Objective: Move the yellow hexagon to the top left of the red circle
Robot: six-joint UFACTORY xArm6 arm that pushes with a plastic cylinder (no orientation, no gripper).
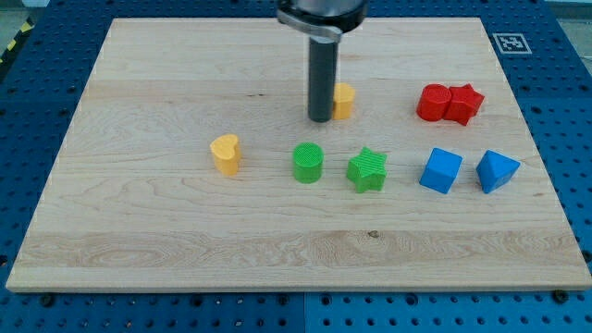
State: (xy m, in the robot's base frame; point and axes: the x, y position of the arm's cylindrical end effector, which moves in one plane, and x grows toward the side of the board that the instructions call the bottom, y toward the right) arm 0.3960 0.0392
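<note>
Two yellow, green, red, blue blocks (225, 154).

Setting: a robotics laboratory. A pale wooden bench (139, 231) rests on a blue perforated mounting plate (573, 111) with a regular hole grid. A printed fiducial marker (508, 43) occupies the bench corner at the view's top right. Yellow-black hazard tape (14, 42) lies at the view's top left.

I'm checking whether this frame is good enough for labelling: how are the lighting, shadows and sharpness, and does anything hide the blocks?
Camera view: even, soft lighting on the wooden board with no strong glare; blocks cast only faint, short shadows; the blocks look sharp. The rod hides the left part of the yellow hexagon, with my tip right beside it. The red circle is fully visible.
</note>
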